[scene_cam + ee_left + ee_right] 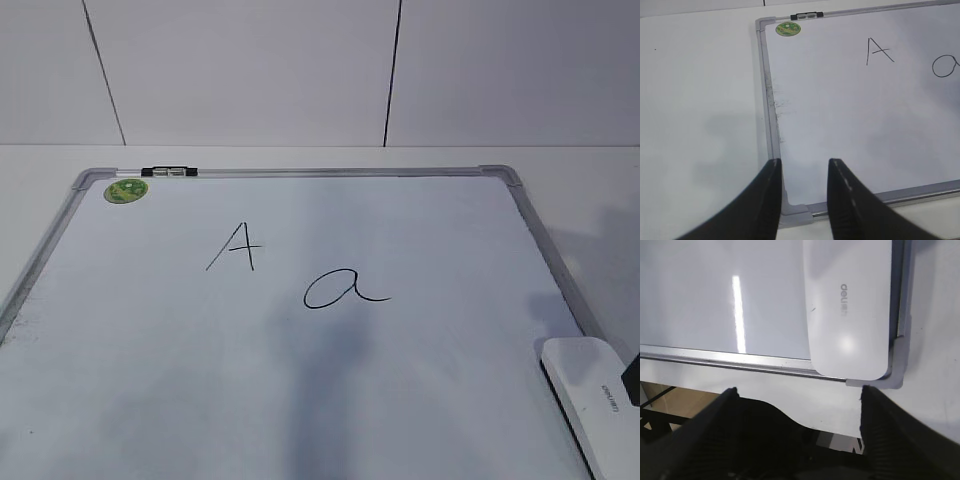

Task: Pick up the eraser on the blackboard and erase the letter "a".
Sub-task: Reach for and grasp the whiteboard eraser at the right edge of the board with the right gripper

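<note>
the blackboard [430,400] lay flat and filled most of the exterior view, its silver frame running along the top and down both sides. the eraser [590,395] sat in the lower right corner of that frame, lying on the board right against the right-hand edge, with small grey lettering on its white top. the letter "a" [343,289] was near the middle of the frame, well apart from the eraser, and an angular capital "A" [234,246] stood just up and left of it. a round green magnet [126,190] stuck in the upper left corner, beside a small black clip [169,173] on the top rail.

in the right wrist view the right gripper [797,392] hung with its fingers spread wide, the eraser [850,305] above them in the frame and untouched. in the left wrist view the left gripper [803,165] sat at the bottom centre over the board's corner, fingers parted, holding nothing.
</note>
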Motion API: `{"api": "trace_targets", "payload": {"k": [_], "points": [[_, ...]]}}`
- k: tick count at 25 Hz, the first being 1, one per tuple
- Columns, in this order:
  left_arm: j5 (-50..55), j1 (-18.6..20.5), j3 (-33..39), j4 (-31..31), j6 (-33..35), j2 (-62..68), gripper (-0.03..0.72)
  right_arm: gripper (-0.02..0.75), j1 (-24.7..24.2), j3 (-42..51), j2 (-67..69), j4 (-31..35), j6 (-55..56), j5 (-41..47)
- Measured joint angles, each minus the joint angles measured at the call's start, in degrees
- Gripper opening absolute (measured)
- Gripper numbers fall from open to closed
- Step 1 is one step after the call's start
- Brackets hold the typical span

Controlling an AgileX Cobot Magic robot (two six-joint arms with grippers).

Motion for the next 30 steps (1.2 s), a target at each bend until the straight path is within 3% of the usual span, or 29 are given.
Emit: {"api": "trace_targets", "payload": {"k": [8, 20, 30], "points": [[0.0, 0.0, 0.0, 0.0, 0.0, 0.0, 0.235, 0.583, 0.3, 0.0, 2.3, -3.6, 0.8, 0.0], [0.0, 0.0, 0.0, 0.0, 0.0, 0.0, 0.235, 0.582, 14.6, 0.0, 2.3, -16.2, 16.0, -5.3], [0.0, 0.0, 0.0, 0.0, 0.0, 0.0, 0.235, 0.627, 16.3, 0.0, 2.5, -19.0, 19.6, -10.5]]}}
